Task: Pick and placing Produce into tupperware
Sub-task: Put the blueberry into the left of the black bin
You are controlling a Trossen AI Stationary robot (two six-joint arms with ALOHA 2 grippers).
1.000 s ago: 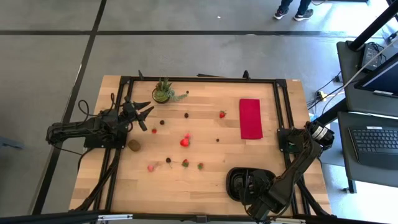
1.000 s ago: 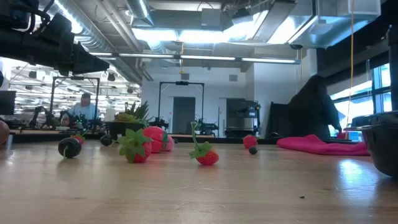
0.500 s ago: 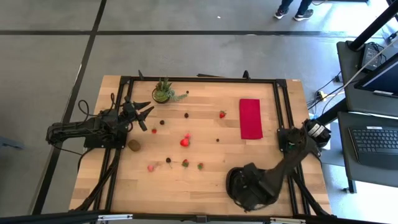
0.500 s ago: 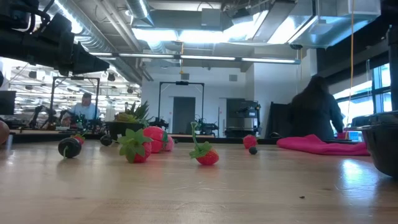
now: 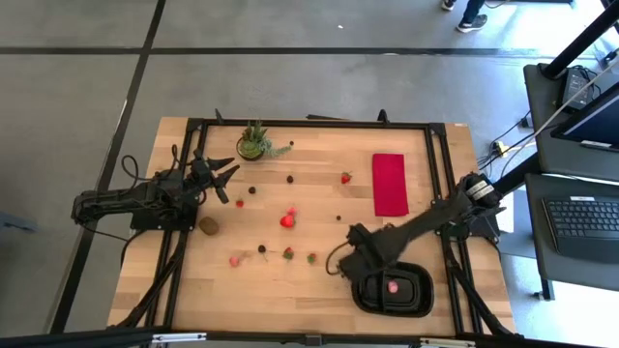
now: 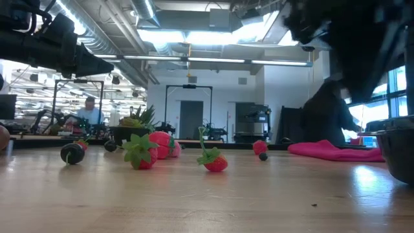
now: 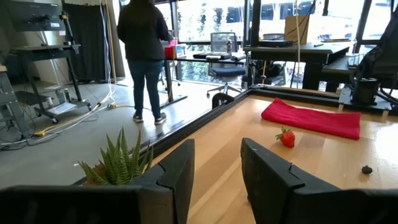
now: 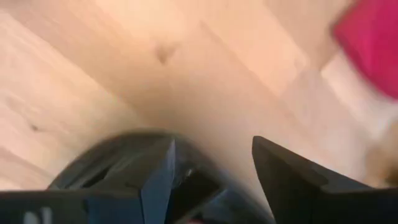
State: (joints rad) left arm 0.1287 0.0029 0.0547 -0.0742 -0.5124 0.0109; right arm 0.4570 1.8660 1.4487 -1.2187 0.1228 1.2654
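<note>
The black rounded-oval plastic tupperware tray (image 5: 392, 290) sits at the near right of the wooden tabletop (image 5: 319, 208), one red strawberry piece (image 5: 393, 286) inside it. The right tool (image 5: 340, 263) hovers just beside the tray's left rim, its fingers (image 8: 155, 177) parted and grasping nothing. More small red fruit pieces (image 5: 287, 219) lie scattered left of the tray. Far left of the tray, the left tool (image 5: 224, 184) waits, part-open and empty.

Grey concrete floor (image 5: 319, 82) crossed by dark lines; bright ceiling lights (image 6: 213, 35), big windows (image 7: 273, 18), office chair (image 7: 225, 59).
</note>
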